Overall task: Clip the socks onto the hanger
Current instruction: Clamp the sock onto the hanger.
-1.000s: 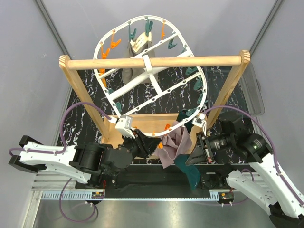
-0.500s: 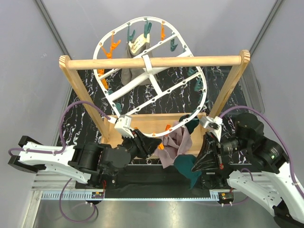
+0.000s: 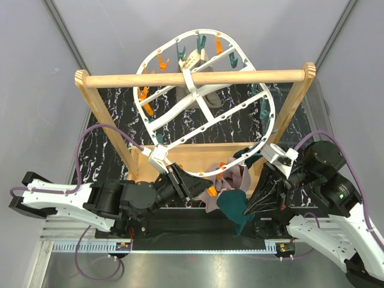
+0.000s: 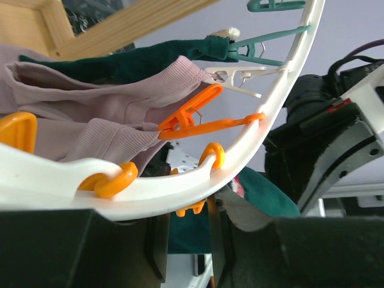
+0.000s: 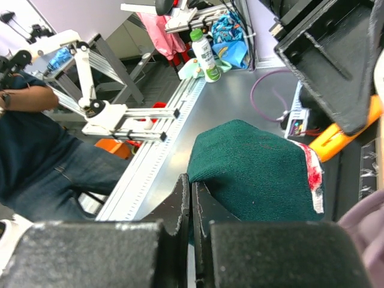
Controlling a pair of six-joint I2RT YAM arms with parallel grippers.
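Teal sock point(image 5: 252, 168) in right hand point(image 5: 191, 189), hanger point(image 4: 180, 186) in left hand point(image 4: 189, 222); bottle point(image 5: 207, 57) label illegible

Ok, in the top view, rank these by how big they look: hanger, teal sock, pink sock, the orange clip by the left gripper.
1. hanger
2-3. teal sock and pink sock: similar, both bunched and partly hidden, so unranked
4. orange clip

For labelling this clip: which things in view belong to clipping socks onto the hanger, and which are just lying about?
Part of the job:
hanger
mauve sock
teal sock, pinched by the right gripper
orange clothespin

Just there:
wooden rail stand
beige cloth clipped at the far rim
green-capped bottle
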